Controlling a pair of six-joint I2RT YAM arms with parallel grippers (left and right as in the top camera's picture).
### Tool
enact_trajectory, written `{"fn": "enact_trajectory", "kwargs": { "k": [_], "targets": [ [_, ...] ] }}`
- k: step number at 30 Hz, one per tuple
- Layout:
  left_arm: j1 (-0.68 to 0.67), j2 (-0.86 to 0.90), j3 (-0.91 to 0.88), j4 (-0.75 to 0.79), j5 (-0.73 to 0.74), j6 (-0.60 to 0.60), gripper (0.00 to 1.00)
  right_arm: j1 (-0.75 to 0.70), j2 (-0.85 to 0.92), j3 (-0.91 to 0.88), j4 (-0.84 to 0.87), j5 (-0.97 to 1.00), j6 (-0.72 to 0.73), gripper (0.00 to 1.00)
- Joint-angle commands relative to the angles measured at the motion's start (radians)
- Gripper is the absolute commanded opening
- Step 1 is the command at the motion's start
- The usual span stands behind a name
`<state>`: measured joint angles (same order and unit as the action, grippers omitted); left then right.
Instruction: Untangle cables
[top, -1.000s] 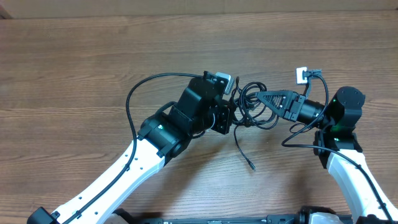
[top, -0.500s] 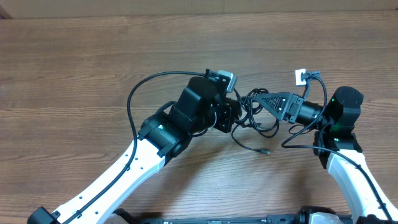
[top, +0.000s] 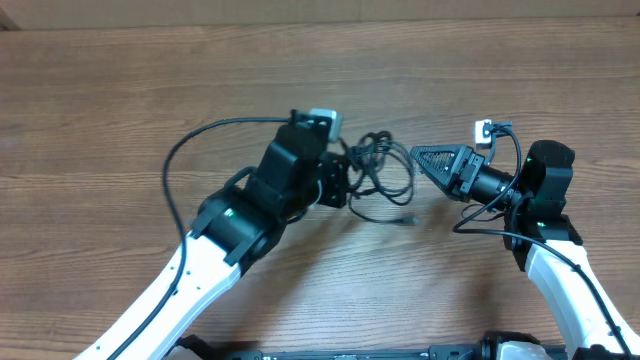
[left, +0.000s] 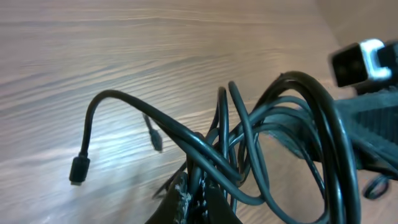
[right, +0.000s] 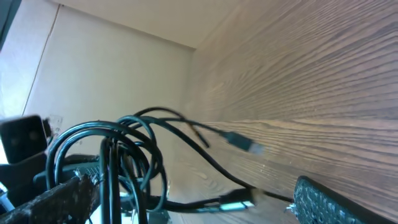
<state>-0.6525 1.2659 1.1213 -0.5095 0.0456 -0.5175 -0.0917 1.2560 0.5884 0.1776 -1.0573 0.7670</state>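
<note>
The cables (top: 380, 172) are thin black cords bunched in loose loops near the table's centre, hanging from my left gripper (top: 349, 186), which is shut on several strands. One free plug end (top: 405, 218) trails toward the front. In the left wrist view the jaws (left: 200, 194) pinch the cords at the bottom edge, the loops (left: 273, 137) fan out to the right, and a plug (left: 78, 169) droops at left. My right gripper (top: 420, 158) stands open just right of the bundle, apart from it. Its fingers (right: 323, 202) frame the loops (right: 124, 149) and a plug (right: 244, 142) without touching them.
The wooden table (top: 120, 90) stretches around both arms. A thicker black arm cable (top: 190, 150) arcs out left of the left arm. A small white connector (top: 484, 129) sits on the right wrist.
My right gripper has opened and let go of the cables. The left arm has pulled the bundle to the left, away from the right gripper, and the loose plug end swung rightward.
</note>
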Motion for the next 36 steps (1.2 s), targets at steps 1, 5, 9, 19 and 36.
{"fn": "enact_trajectory", "kwargs": {
  "k": [1,5,9,19,36],
  "targets": [
    [0.008,-0.06,0.02,-0.023,-0.182,-0.12,0.04,-0.002,-0.001,0.001,0.001,0.011,0.031,1.0],
    [0.008,-0.07,0.02,-0.015,-0.246,-0.229,0.04,-0.002,-0.015,0.001,0.003,-0.029,0.048,1.0],
    [0.008,-0.068,0.02,-0.01,-0.291,-0.356,0.04,0.003,-0.043,0.001,0.003,-0.066,0.077,1.0],
    [0.008,-0.068,0.02,-0.01,-0.292,-0.64,0.04,0.152,-0.09,0.001,0.141,-0.015,0.262,1.0],
    [0.003,-0.06,0.02,-0.014,-0.229,-0.702,0.04,0.47,-0.09,0.001,0.097,0.404,0.385,0.98]
  ]
}}
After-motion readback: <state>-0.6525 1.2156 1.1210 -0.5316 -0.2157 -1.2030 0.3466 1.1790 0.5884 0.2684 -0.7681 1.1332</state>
